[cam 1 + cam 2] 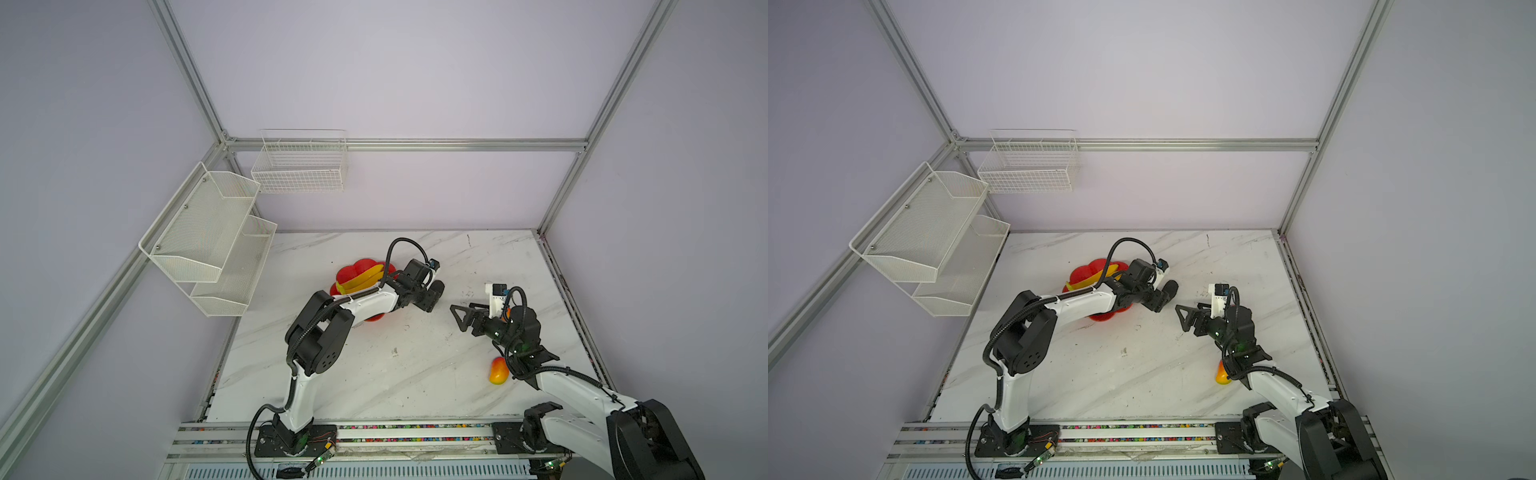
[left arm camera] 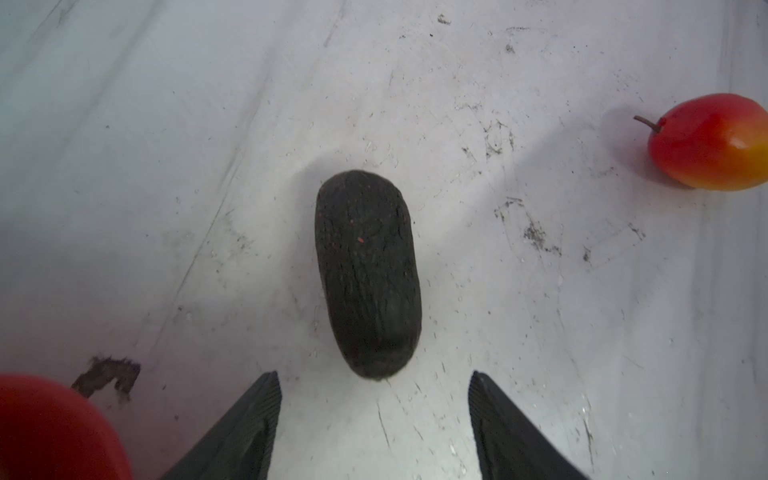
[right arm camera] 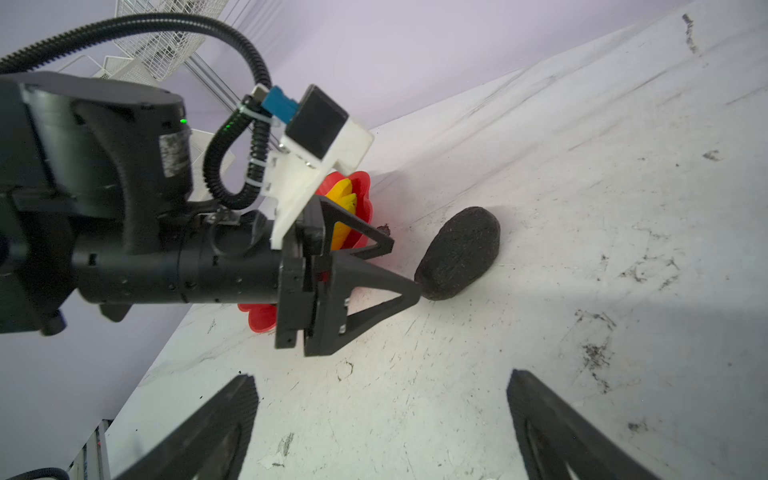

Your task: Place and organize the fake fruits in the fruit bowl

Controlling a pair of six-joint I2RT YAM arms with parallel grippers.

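The red scalloped fruit bowl (image 1: 353, 272) (image 1: 1086, 270) sits at the table's back left with yellow bananas (image 1: 365, 279) (image 3: 343, 199) in it; my left arm hides its near side. A black avocado (image 2: 368, 270) (image 1: 437, 286) (image 3: 459, 253) lies on the table just right of the bowl. My left gripper (image 2: 374, 374) (image 3: 405, 266) is open just short of the avocado's near end, nothing between its fingers. My right gripper (image 3: 382, 378) (image 1: 457, 319) hangs open and empty, pointing at the left one. A red-orange mango (image 1: 498, 371) (image 1: 1222, 374) lies by my right forearm. The left wrist view shows a mango (image 2: 710, 141) beyond the avocado.
White wire baskets (image 1: 208, 241) (image 1: 299, 166) hang on the left and back walls above the table. A red curved edge (image 2: 50, 428) fills a corner of the left wrist view. The marble table (image 1: 395, 374) is scuffed, with a metal rail (image 1: 374, 432) along its front.
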